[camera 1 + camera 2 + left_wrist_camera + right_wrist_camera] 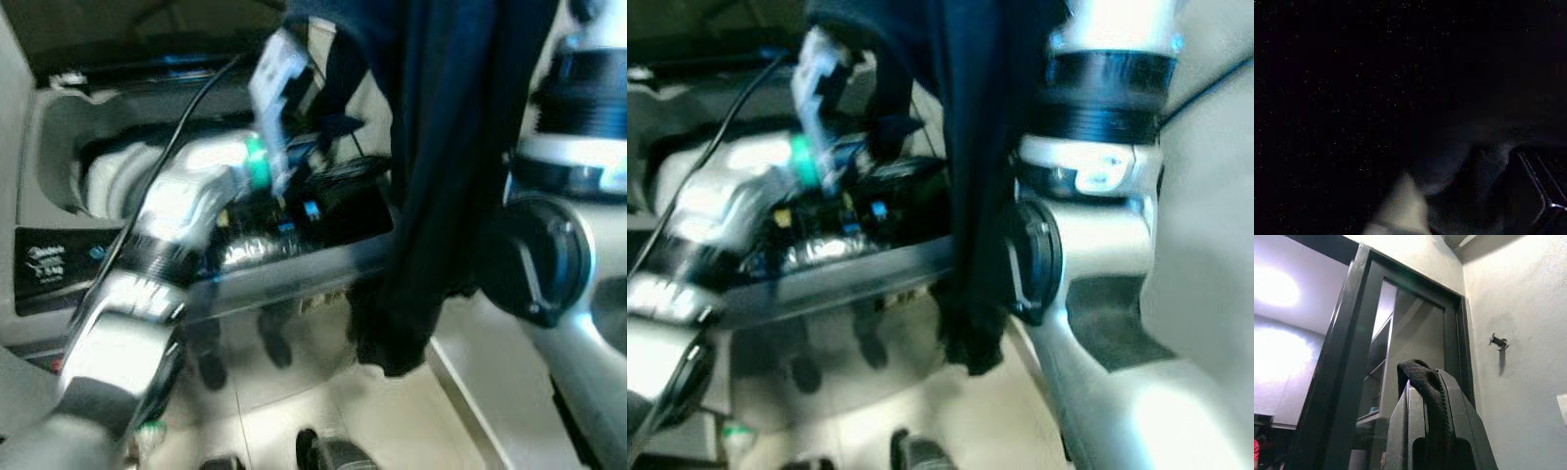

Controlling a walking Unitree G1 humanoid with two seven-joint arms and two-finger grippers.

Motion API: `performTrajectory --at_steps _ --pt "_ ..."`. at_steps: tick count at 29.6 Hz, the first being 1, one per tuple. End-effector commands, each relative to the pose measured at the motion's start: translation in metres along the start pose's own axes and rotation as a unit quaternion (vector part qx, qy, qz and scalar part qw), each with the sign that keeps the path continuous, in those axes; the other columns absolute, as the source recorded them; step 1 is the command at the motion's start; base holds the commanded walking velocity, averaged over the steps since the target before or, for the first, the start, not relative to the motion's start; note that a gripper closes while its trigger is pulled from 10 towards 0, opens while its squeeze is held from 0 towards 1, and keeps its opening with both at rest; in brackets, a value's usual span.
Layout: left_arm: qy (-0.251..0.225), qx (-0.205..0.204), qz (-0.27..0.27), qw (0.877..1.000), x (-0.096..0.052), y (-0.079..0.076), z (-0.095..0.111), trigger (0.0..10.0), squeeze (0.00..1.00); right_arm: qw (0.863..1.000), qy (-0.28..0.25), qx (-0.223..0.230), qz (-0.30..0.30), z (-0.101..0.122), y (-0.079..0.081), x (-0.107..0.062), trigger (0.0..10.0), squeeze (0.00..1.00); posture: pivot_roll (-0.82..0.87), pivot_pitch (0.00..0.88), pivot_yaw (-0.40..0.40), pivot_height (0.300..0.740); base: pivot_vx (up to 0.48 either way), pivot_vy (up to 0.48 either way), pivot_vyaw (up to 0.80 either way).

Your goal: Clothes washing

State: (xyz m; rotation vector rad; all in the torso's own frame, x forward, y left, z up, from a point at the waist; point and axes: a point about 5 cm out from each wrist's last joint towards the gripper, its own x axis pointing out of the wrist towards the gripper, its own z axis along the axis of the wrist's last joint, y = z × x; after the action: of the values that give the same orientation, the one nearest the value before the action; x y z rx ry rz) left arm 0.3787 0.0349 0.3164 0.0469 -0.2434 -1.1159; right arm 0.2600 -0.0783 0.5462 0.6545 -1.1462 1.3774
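A dark navy garment (pixel 431 147) hangs long and limp in front of me, and its lower end dangles past the front rim of the top-loading washing machine (pixel 294 272). My right gripper (pixel 1425 377) is raised high and shut on a fold of this black cloth (pixel 1422 382), pointing up toward a door frame. My left arm (pixel 176 215) reaches forward over the open tub (pixel 118 176). Its gripper (pixel 315 162) is beside the hanging garment, blurred. The left wrist view is almost black.
The right arm's elbow joint (pixel 549 255) stands close at the right. The machine's grey control panel (pixel 49 259) is at the left. Pale floor tiles (pixel 392 411) and my feet (pixel 328 455) lie below. A dark door frame (pixel 1352 357) and grey wall (pixel 1518 382) are overhead.
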Motion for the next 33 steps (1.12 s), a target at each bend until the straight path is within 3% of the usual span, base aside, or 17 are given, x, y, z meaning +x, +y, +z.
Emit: performTrajectory --at_steps 1,2,6,7,10,12,14,16,18,20,23,25,28,30,31,32,33 --pt "-0.006 0.001 0.091 0.996 -0.002 0.016 -0.002 10.0 0.00 0.999 -0.022 0.001 0.036 0.012 0.014 0.009 10.0 0.00 0.04 0.082 -0.049 0.740 0.000 0.000 0.00" --pt "-0.010 0.022 0.135 0.991 0.000 0.022 0.003 10.0 0.00 0.999 -0.023 0.012 0.040 0.012 0.016 0.008 10.0 0.00 0.04 0.082 -0.047 0.740 0.000 0.000 0.00" --pt "-0.012 0.041 0.168 0.985 0.000 0.027 0.007 10.0 0.00 0.999 -0.024 0.020 0.044 0.012 0.018 0.008 10.0 0.00 0.03 0.081 -0.044 0.740 0.000 0.000 0.00" --pt "-0.017 0.069 0.227 0.971 -0.005 0.037 0.017 10.0 0.00 0.998 -0.023 0.027 0.053 0.015 0.020 0.006 10.0 0.00 0.03 0.080 -0.042 0.740 0.000 0.000 0.00" --pt "-0.024 0.083 0.271 0.959 -0.010 0.046 0.025 10.0 0.00 0.997 -0.023 0.031 0.062 0.016 0.023 0.005 10.0 0.00 0.03 0.081 -0.038 0.740 0.000 0.000 0.00" --pt "-0.050 0.127 0.363 0.922 -0.031 0.066 0.049 10.0 0.00 0.999 -0.006 0.002 0.052 0.018 0.018 -0.004 10.0 0.00 0.03 0.084 -0.028 0.740 0.000 0.000 0.00" --pt "-0.050 0.127 0.363 0.922 -0.031 0.066 0.049 10.0 0.00 0.999 -0.006 0.002 0.052 0.018 0.018 -0.004 10.0 0.00 0.03 0.084 -0.028 0.740 0.000 0.000 0.00" --pt "-0.090 0.171 0.404 0.894 -0.050 0.076 0.071 10.0 0.00 0.998 0.033 -0.048 -0.013 0.010 -0.007 -0.019 10.0 0.00 0.04 0.087 -0.032 0.740 0.000 0.000 0.00" --pt "-0.109 0.180 0.411 0.887 -0.059 0.079 0.076 10.0 0.00 0.993 0.072 -0.082 -0.050 -0.004 -0.021 -0.028 10.0 0.00 0.05 0.092 -0.033 0.740 0.000 0.000 0.00" --pt "-0.115 0.216 0.448 0.860 -0.074 0.083 0.077 10.0 0.00 0.973 0.152 -0.137 -0.103 -0.033 -0.041 -0.047 10.0 0.00 0.06 0.094 -0.034 0.740 0.000 0.000 0.00" --pt "-0.103 0.203 0.439 0.869 -0.076 0.084 0.069 10.0 0.00 0.960 0.189 -0.159 -0.130 -0.049 -0.050 -0.057 10.0 0.00 0.07 0.102 -0.037 0.740 0.000 0.000 0.00" --pt "-0.066 0.208 0.403 0.889 -0.082 0.078 0.040 10.0 0.00 0.933 0.254 -0.174 -0.186 -0.087 -0.063 -0.081 10.0 0.00 0.08 0.111 -0.036 0.740 0.000 0.000 0.00" --pt "-0.053 0.225 0.401 0.887 -0.088 0.075 0.028 10.0 0.00 0.929 0.266 -0.156 -0.204 -0.103 -0.064 -0.089 10.0 0.00 0.08 0.116 -0.039 0.740 0.000 0.000 0.00" --pt "-0.048 0.242 0.418 0.874 -0.096 0.072 0.019 10.0 0.00 0.927 0.280 -0.141 -0.207 -0.121 -0.061 -0.093 10.0 0.00 0.09 0.118 -0.038 0.740 0.000 0.000 0.00" --pt "-0.043 0.254 0.443 0.859 -0.105 0.072 0.014 10.0 0.00 0.925 0.298 -0.124 -0.199 -0.138 -0.056 -0.096 10.0 0.00 0.09 0.116 -0.042 0.740 0.000 0.000 0.00" --pt "-0.031 0.253 0.472 0.844 -0.115 0.073 0.007 10.0 0.00 0.915 0.337 -0.124 -0.184 -0.159 -0.050 -0.102 10.0 0.00 0.10 0.115 -0.043 0.740 0.000 0.000 0.00" --pt "-0.005 0.231 0.481 0.846 -0.123 0.073 -0.004 10.0 0.00 0.889 0.402 -0.148 -0.163 -0.184 -0.042 -0.116 10.0 0.00 0.11 0.115 -0.049 0.740 0.000 0.000 0.00"
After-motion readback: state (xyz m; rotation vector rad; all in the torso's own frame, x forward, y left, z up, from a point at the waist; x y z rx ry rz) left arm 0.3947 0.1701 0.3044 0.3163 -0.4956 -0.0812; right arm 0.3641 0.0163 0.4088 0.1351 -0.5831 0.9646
